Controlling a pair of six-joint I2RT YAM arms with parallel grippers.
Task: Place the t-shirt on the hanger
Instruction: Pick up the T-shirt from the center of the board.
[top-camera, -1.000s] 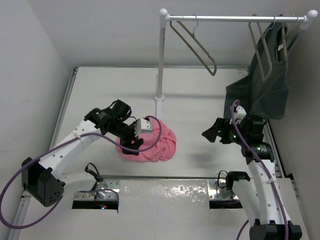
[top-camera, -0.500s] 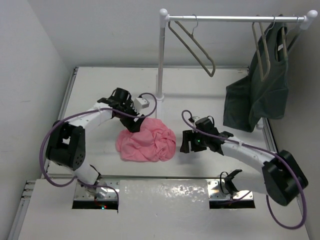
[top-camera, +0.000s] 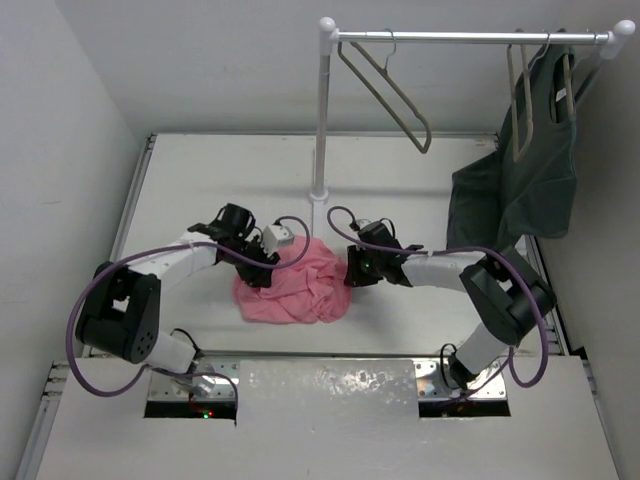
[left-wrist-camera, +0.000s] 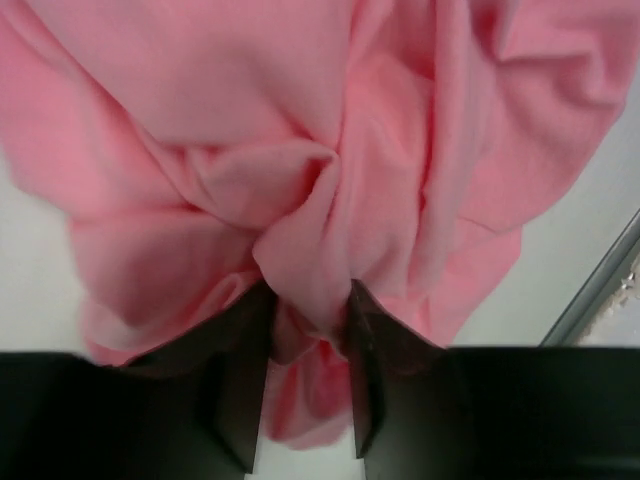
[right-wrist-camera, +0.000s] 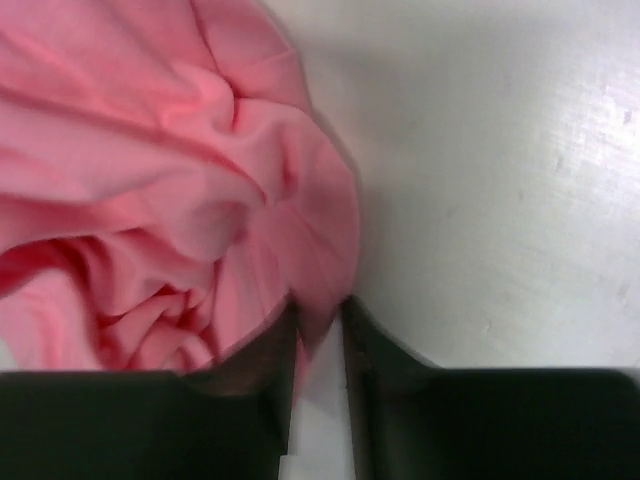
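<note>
The pink t-shirt (top-camera: 296, 285) lies crumpled on the white table between my two arms. My left gripper (top-camera: 262, 268) is at the heap's left side, and in the left wrist view its jaws (left-wrist-camera: 308, 310) are shut on a bunched fold of the t-shirt (left-wrist-camera: 300, 180). My right gripper (top-camera: 350, 270) is at the heap's right edge. In the right wrist view its jaws (right-wrist-camera: 318, 315) pinch the rim of the t-shirt (right-wrist-camera: 180, 200). The taupe hanger (top-camera: 388, 92) hangs empty on the rail at the back.
A white rail on a post (top-camera: 322, 110) stands behind the t-shirt. A dark grey-green garment (top-camera: 525, 175) hangs on another hanger at the rail's right end. Walls close in the left and right sides.
Both arms came down to the pink heap, the right from just right of it to its right edge. Both grippers went from open to shut on the fabric.
</note>
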